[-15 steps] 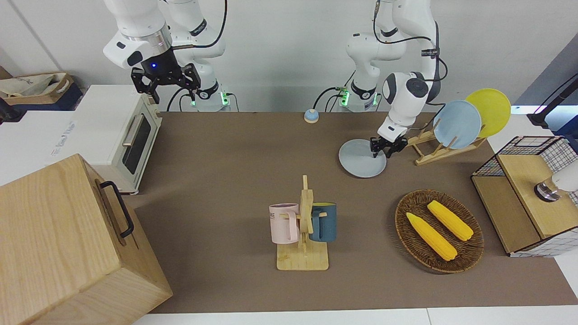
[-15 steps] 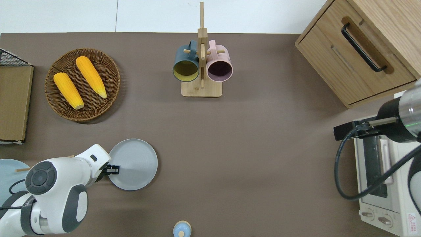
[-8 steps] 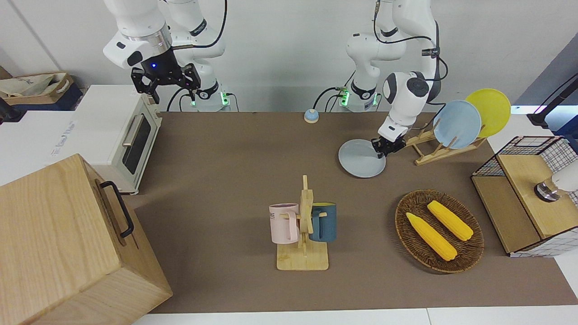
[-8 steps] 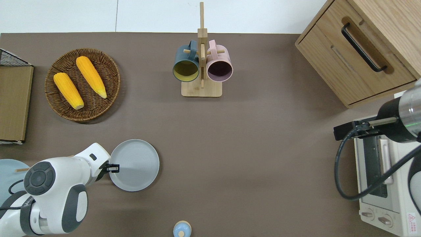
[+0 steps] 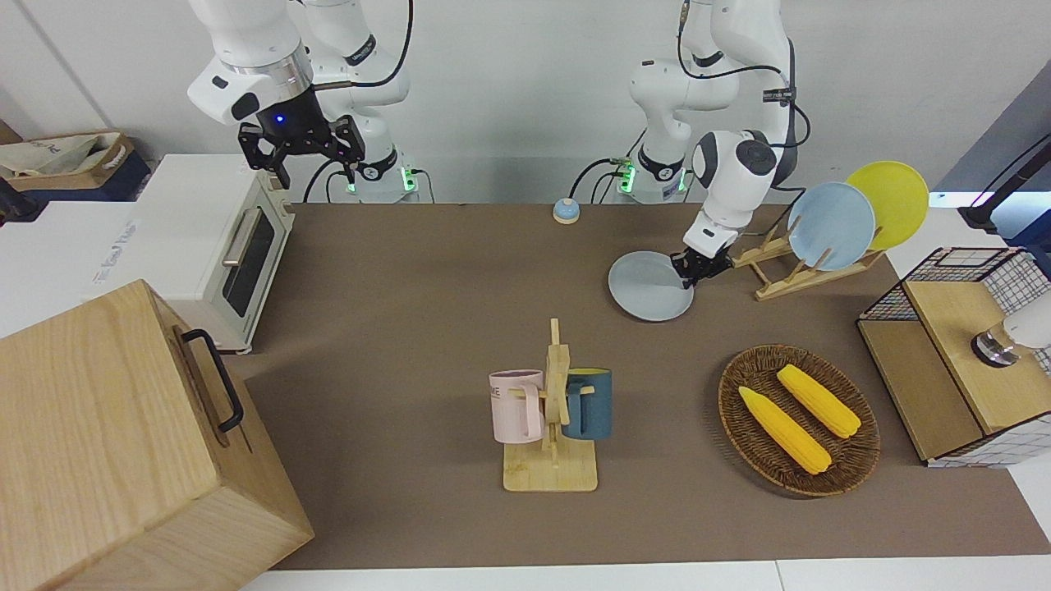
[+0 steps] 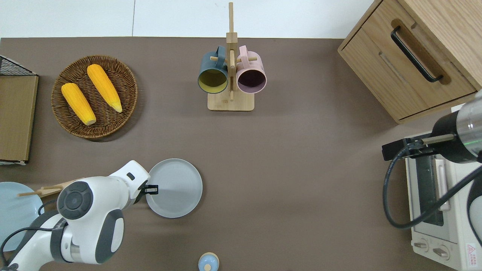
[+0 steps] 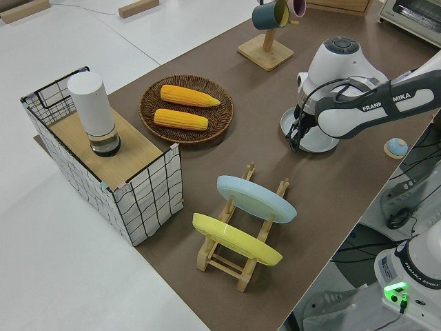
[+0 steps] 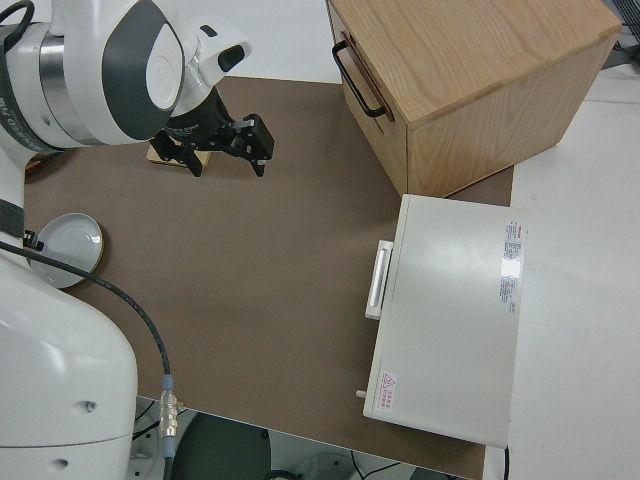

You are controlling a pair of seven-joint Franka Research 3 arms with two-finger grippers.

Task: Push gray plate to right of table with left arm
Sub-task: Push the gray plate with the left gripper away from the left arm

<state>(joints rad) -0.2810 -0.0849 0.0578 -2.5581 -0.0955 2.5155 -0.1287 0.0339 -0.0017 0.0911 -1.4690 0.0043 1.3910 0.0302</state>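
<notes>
My left gripper (image 6: 150,189) sat low at the gray plate (image 6: 174,188), lower left of the overhead frame, touching its rim on the frame's left side; finger spacing I couldn't tell. The open table (image 6: 301,180) lay rightward, so pushing meant driving that way.

Even, bright indoor light falls from above on the matte brown worktop (image 6: 293,158), which shows no glare. Shadows are soft and short: a faint dark patch lies under the round woven wicker basket (image 6: 94,96) on the side nearer the robots, and a pale one spreads from the wooden mug rack (image 5: 552,410) toward the right arm's end. The pale gray round plate (image 6: 174,188) carries a wedge of shade inside its rim by the left arm's black pincer (image 6: 150,189). A small blue light glows on the right arm's wrist (image 5: 279,119). All views are sharp; the white arm housings (image 8: 60,380) close to the side camera look large and slightly soft.
</notes>
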